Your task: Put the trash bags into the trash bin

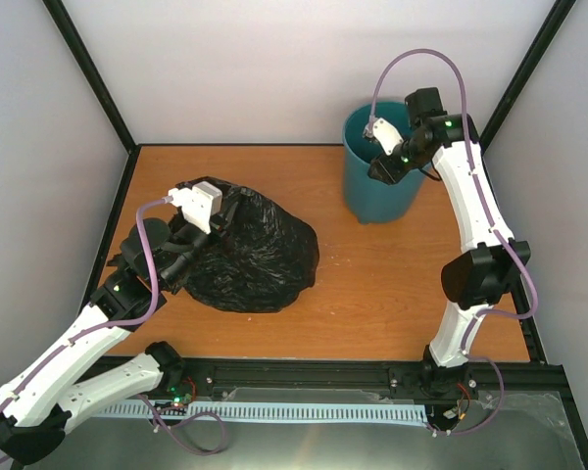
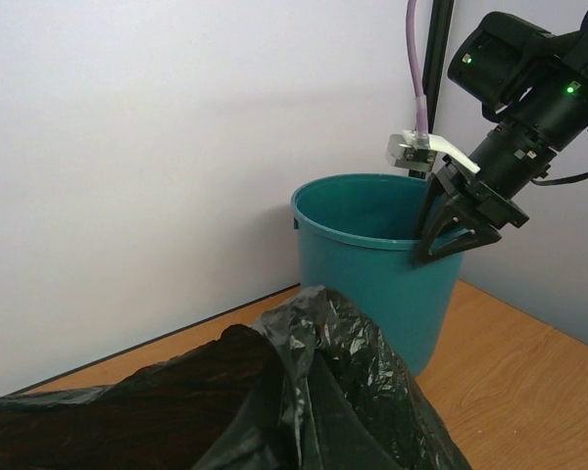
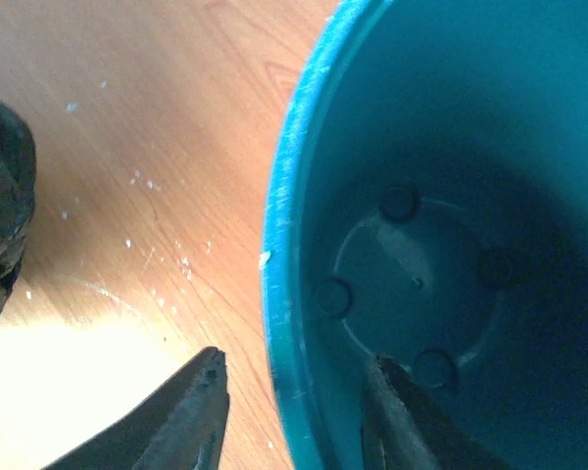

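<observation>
My right jaws are spread, straddling the wall of the trash bin [image 3: 277, 245]. Of the two fingers [image 3: 191, 416], one hangs outside the rim with a sliver of bench showing between, and the other sits inside, close to the inner wall. Nothing is pinched there yet. My left jaws are shut on the bag. From above they are raised at the left edge of the trash bag [image 1: 260, 255], where the film hides them, and the left wrist view shows black folds with the bin and right gripper beyond, and the left fingers faintly, coming together at bottom centre and partly covered by film.

The bag hangs in glossy folds from my raised left gripper, left of centre over the bench [image 1: 402, 284], well apart from the bin. The bin stands upright at the far right near the back wall [image 1: 274, 69] and looks empty down to its moulded floor.

As I judge it, the step is to anchor the bin and keep hold of the bag. I'd close the right jaws square on the rim so the light bucket can't tip or skate. On the left I'd gather a bunched fold rather than one slippery layer and lift it above the rim before crossing. Then I'd feed it in bit by bit, since the bag looks wider than the mouth.

The bench is orange-brown wood grain with pale specks [image 3: 142, 181] near the bin. Plain pale walls close three sides, with black frame posts [image 1: 98, 73] at the corners.
</observation>
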Action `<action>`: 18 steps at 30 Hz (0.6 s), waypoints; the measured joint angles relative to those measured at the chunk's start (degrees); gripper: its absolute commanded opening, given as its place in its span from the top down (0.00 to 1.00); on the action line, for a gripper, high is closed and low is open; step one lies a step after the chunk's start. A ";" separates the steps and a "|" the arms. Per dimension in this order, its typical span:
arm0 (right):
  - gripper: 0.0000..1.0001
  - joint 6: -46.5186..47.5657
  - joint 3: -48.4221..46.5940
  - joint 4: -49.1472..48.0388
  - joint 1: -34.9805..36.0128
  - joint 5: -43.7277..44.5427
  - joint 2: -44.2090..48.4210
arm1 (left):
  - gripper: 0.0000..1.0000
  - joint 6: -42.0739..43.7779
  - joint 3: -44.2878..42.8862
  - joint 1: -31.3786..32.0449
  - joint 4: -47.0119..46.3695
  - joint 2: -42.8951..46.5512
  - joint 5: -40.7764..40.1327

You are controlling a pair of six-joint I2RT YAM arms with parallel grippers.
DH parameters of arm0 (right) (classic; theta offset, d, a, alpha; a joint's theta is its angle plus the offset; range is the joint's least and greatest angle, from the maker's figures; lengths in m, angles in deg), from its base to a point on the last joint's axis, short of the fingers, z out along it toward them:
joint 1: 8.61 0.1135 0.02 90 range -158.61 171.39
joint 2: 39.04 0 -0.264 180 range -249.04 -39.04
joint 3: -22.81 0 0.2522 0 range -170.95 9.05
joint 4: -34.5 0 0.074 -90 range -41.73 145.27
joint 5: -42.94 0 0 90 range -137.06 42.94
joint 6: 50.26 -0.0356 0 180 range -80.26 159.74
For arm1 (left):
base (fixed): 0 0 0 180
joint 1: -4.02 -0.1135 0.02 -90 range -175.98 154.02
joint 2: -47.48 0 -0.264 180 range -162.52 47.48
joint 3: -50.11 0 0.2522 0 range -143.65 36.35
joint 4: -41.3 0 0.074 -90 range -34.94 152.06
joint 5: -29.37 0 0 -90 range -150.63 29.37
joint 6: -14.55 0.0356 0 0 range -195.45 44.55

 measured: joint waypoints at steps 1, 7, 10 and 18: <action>0.69 0.22 0.00 0.46 0.15 -0.02 0.00 | 0.99 0.00 0.00 -0.04 0.02 0.00 -0.02; 0.86 1.55 0.00 2.21 1.70 0.00 0.02 | 0.99 0.00 0.13 -0.11 -0.04 0.20 -0.79; 0.89 1.79 0.26 2.91 3.48 0.17 0.42 | 0.99 0.00 0.37 -0.15 -0.04 0.61 -1.25; 0.91 1.68 4.13 4.44 11.10 0.87 5.84 | 0.99 0.04 0.85 -0.48 -0.76 3.19 -4.44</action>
